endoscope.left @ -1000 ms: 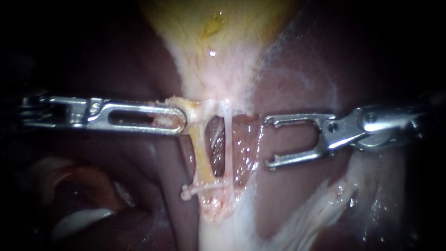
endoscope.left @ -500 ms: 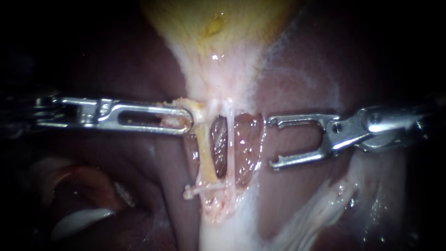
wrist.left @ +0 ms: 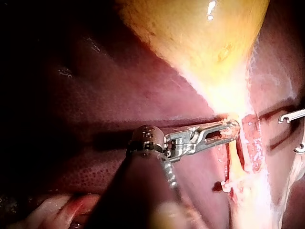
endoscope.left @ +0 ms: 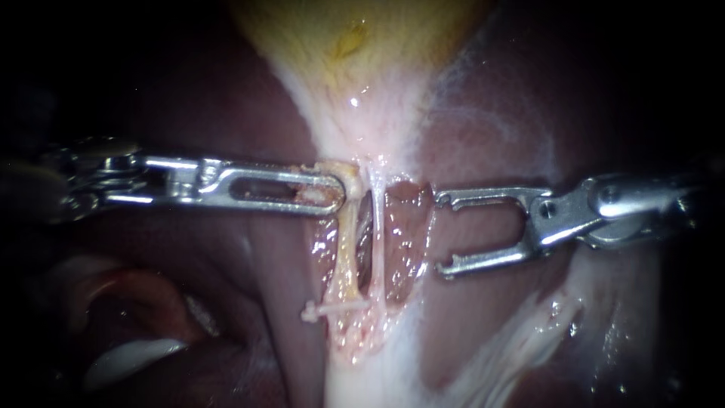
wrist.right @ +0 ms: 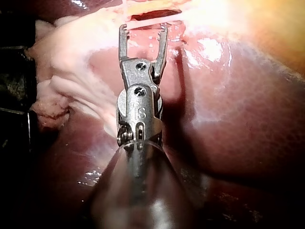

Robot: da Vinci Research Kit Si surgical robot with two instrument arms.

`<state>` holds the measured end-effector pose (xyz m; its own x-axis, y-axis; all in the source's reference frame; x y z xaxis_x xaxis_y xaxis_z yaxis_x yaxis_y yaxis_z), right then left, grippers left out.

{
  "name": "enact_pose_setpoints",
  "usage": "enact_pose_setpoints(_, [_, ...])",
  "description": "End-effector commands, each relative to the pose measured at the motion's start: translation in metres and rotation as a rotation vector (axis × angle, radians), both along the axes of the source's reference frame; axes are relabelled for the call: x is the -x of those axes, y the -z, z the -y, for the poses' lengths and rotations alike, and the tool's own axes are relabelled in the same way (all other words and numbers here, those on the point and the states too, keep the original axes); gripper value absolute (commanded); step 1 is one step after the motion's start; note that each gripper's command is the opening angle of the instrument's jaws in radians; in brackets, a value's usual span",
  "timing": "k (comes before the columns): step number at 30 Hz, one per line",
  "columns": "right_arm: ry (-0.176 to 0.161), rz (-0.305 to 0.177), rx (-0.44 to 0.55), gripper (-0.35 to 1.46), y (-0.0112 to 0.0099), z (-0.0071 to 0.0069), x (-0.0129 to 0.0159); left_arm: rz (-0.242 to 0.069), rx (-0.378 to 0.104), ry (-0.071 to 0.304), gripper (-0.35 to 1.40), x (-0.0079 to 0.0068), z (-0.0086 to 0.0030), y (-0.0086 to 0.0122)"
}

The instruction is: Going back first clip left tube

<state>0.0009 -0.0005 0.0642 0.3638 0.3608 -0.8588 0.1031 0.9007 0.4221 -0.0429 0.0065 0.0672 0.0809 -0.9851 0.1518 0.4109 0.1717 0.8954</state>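
Observation:
My left instrument comes in level from the left, its slotted jaws shut on pale tissue at the gallbladder's neck, right at the top of the left tube. This tube is yellowish and runs straight down. Close beside it lies the thinner, whiter right tube. My right instrument stands to the right of both tubes, apart from them, its jaws open with nothing between them. In the right wrist view the same open jaws point at the tubes just ahead. The left wrist view shows the grip.
The yellow gallbladder fills the top middle, with dark red liver on both sides. A short white strand crosses the tubes' lower end. White fatty tissue spreads at the lower right, and pale folds lie at the lower left.
My left instrument has moved right with the tissue it holds, pulling the left tube straighter and closer to the right tube. My right instrument has barely moved and stays open.

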Motion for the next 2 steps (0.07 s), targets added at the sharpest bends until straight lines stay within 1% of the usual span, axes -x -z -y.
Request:
enact_pose_setpoints(1, [0.002,-0.002,-0.001,0.50,0.0000,0.0000,0.0000,-0.001,0.000,0.000,-0.35,0.0000,0.0000,0.0000])
enact_pose_setpoints(2, [0.002,-0.002,-0.001,0.50,0.0000,0.0000,0.0000,-0.001,0.000,0.000,-0.35,-0.0001,0.0000,0.0000])
